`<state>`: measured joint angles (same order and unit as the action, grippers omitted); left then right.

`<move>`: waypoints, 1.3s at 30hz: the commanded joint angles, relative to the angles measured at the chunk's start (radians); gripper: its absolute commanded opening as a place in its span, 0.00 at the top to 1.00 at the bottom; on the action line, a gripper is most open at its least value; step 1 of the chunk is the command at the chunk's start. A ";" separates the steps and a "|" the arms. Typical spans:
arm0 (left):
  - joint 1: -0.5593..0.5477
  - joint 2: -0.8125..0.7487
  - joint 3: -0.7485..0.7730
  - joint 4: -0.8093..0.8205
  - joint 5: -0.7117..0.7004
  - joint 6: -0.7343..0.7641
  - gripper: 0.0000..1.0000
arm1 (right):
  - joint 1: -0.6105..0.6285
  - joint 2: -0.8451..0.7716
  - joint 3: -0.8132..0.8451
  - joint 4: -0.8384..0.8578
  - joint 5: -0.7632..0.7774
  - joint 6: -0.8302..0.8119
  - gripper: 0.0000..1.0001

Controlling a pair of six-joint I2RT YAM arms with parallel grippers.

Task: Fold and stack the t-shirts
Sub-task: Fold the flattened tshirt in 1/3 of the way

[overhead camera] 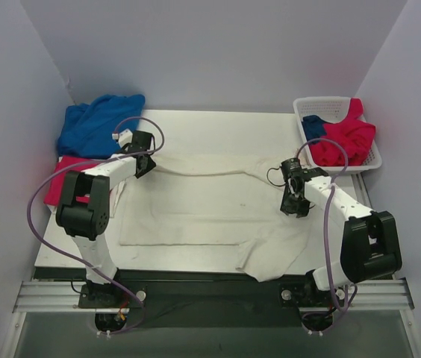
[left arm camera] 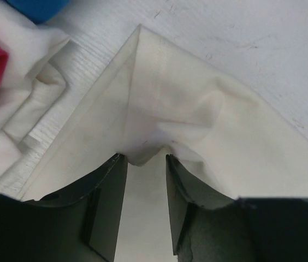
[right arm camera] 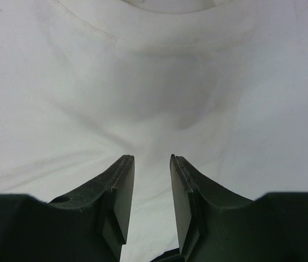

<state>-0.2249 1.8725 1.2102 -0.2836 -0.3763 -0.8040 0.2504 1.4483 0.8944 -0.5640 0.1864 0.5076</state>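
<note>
**Next fold barely begun**

The white t-shirt point(overhead camera: 195, 212) is lying spread across the middle of the surface point(overhead camera: 218, 127), with one sleeve reaching the near edge. The left hand point(left arm camera: 146, 158) is closing on the shirt's far-left corner. The right hand point(right arm camera: 151, 164) is over cloth by a hemmed edge on the right side, its fingers nearly together. A stack of folded red and white cloth is showing at far left. A blue shirt point(overhead camera: 95, 123) is sitting crumpled at far left, and more are filling the basket point(overhead camera: 301, 112) at far right, so most of the work is waiting.
</note>
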 commanded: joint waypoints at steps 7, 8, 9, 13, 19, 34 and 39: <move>-0.016 0.025 0.058 -0.068 -0.174 0.095 0.62 | 0.016 0.034 0.049 -0.028 0.018 0.019 0.68; -0.016 0.030 0.061 -0.072 -0.183 0.095 0.63 | 0.018 0.034 0.049 -0.028 0.019 0.019 0.68; -0.017 0.030 0.060 -0.077 -0.203 0.095 0.64 | 0.018 0.034 0.049 -0.028 0.022 0.019 0.69; -0.016 0.008 0.032 -0.059 -0.239 0.098 0.86 | 0.020 0.044 0.051 -0.028 0.018 0.017 0.69; -0.011 -0.018 0.017 -0.032 -0.268 0.129 1.00 | 0.032 0.064 0.060 -0.028 0.012 0.022 0.71; -0.031 -0.302 -0.163 0.051 -0.167 0.031 0.52 | 0.050 0.072 0.061 -0.028 0.013 0.019 0.71; -0.021 -0.224 -0.158 0.064 -0.049 -0.035 0.52 | 0.052 0.070 0.055 -0.028 0.016 0.017 0.71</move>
<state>-0.2531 1.6028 1.0458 -0.2672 -0.5175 -0.7815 0.2958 1.5173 0.9257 -0.5571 0.1833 0.5201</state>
